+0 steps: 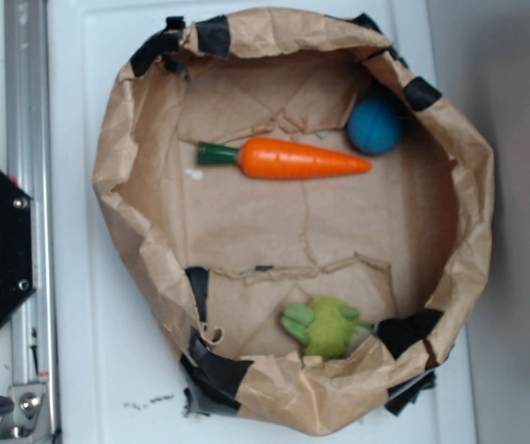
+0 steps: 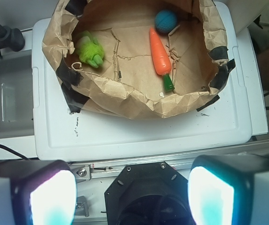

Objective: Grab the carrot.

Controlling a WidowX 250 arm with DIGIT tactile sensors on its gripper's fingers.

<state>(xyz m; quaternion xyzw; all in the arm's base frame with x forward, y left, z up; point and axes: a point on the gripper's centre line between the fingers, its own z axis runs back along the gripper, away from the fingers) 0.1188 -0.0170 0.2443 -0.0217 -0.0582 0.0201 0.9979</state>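
Brown paper, crumpled into a bowl shape and patched with black tape, fills the exterior view on a white worktop; inside it the carrot lies flat, its tip near a blue ball, well apart from a green plush toy. From the wrist view, the tool hangs spread wide and empty outside the paper's near rim, and the carrot lies inside, green stem toward the camera.

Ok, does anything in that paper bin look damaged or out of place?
The brown paper bin is crumpled, patched with black tape and cracked across its floor. The carrot, blue ball and green plush toy lie intact inside it. The gripper is open, well short of the bin.
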